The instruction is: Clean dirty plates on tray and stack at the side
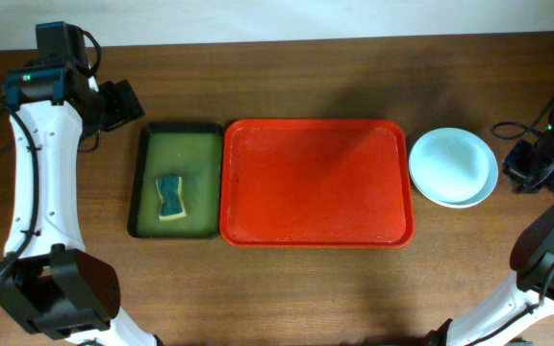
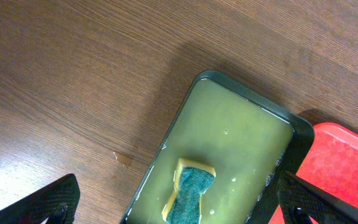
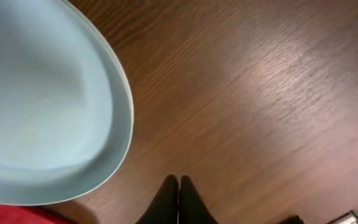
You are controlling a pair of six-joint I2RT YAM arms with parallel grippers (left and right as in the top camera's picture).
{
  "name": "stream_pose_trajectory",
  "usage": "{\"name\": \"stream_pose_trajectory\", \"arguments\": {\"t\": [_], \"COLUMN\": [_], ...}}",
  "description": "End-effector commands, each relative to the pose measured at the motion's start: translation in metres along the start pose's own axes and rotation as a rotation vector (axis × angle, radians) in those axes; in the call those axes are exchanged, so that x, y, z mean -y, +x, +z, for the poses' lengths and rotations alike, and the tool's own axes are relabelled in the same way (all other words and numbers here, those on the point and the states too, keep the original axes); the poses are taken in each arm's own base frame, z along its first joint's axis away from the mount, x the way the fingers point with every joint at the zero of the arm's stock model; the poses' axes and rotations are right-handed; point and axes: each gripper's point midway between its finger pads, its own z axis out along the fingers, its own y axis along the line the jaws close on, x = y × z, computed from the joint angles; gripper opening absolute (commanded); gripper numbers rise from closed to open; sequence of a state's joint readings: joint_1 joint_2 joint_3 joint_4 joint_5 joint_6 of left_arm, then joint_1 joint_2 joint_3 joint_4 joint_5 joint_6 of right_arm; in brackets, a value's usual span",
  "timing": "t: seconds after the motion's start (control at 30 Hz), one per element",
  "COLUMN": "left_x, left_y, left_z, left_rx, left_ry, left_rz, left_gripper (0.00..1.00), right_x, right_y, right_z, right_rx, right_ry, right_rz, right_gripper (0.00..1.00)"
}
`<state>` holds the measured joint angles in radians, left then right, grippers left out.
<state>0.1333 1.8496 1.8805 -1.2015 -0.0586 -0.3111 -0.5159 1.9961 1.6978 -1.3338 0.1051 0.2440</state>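
On the table (image 1: pixel 287 77), just right of the tray (image 1: pixel 315 231): the plates (image 1: pixel 453 165), stacked, close against its right rim. Pale mint on top, a white edge peeking out beneath at the lower right. Hard to count the layers from overhead, perhaps three.

Flush against the tray's left side: a green tray (image 1: pixel 135 183) holding cloudy yellowish water (image 1: pixel 186 154). Lying flat in its lower half: a sponge (image 1: pixel 169 197), blue-green scrub face up over a yellow body.

By the green tray's upper left corner: the left gripper (image 1: pixel 121 102), held above the table, fingers (image 2: pixel 48 202) spread wide and clasping nothing. Between them in the wrist view: sponge and water, with a corner of the tray at right.

At the far right, beside the plates but apart from them: the right gripper (image 3: pixel 179 190), fingers pressed together with nothing between, over bare wood. In its wrist view: a mint plate rim filling the left, a sliver of red at the bottom left corner.
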Motion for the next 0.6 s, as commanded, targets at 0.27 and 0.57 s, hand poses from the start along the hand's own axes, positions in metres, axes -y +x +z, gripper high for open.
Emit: {"name": "stream_pose_trajectory", "arguments": {"t": [0.27, 0.57], "left_x": [-0.001, -0.001], "left_y": [-0.002, -0.002], "left_z": [-0.003, -0.003], "left_rx": [0.007, 0.007], "left_ry": [0.004, 0.004], "left_rz": [-0.006, -0.006], "left_gripper": [1.0, 0.99], "right_x": [-0.179, -0.203], "right_y": [0.054, 0.076], "right_z": [-0.02, -0.021], "right_rx": [0.089, 0.114], "right_ry": [-0.251, -0.191], "right_rz": [-0.635, -0.741], "right_gripper": [0.99, 0.99]}}
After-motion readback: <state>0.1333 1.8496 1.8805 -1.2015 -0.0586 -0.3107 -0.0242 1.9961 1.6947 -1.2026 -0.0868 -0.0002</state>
